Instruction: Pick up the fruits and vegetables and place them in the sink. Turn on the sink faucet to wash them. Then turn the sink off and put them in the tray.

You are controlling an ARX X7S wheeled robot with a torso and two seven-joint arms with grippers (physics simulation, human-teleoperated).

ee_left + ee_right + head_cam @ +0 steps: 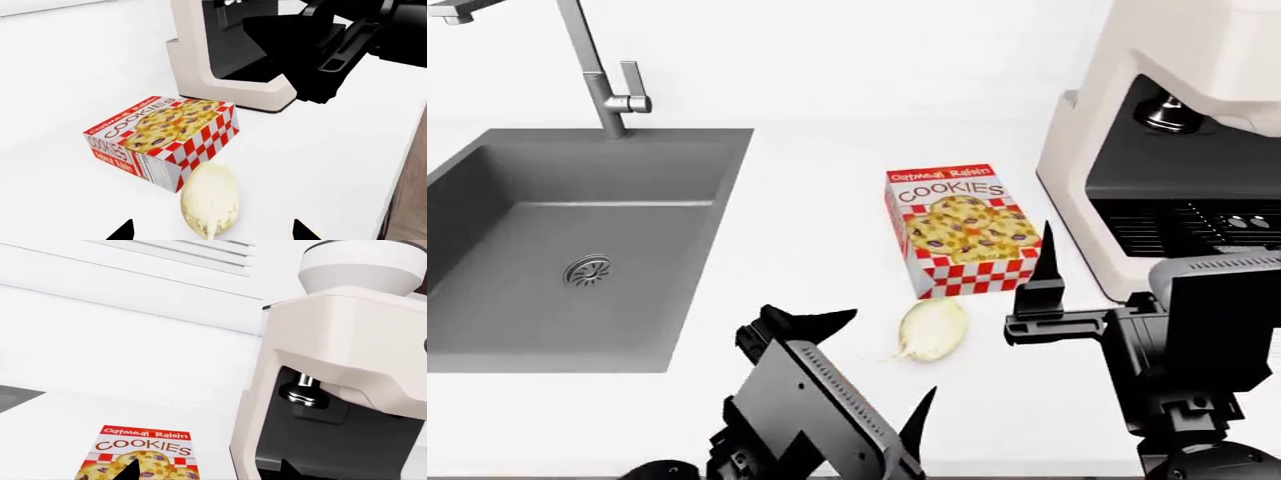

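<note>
Currently my left tool point(874, 370) hovers low over the white worktop point(814, 210), jaws spread wide, nothing between them. Its two dark fingertips point(122, 231) show at the edge of the left wrist view, with the root point(209, 202) lying between them but apart from both.

Root: pale cream, oblong, thin tail end toward me in the head view point(933, 328). It lies on the worktop just in front of the cookie box point(961, 230), close to the box's near edge; I cannot tell from the head view whether they touch, though the left wrist view suggests they are very close.

Cookie box: red-and-white checkered, lying flat, label up. Coffee machine point(1168, 140) stands to its right, cream body with dark tray.

My right tool point(1044, 290) is held up beside the box's near right corner, in front of the machine. One finger points upward in the head view. Two tips point(130, 471) show well apart in the right wrist view, so jaws look parted and empty.

Sink point(481, 200) sits at left, dark grey. Drain point(587, 270) visible on its floor. Faucet point(594, 70) rises behind it, side lever point(631, 85) upright. No water seen running.

Chili not in view.
</note>
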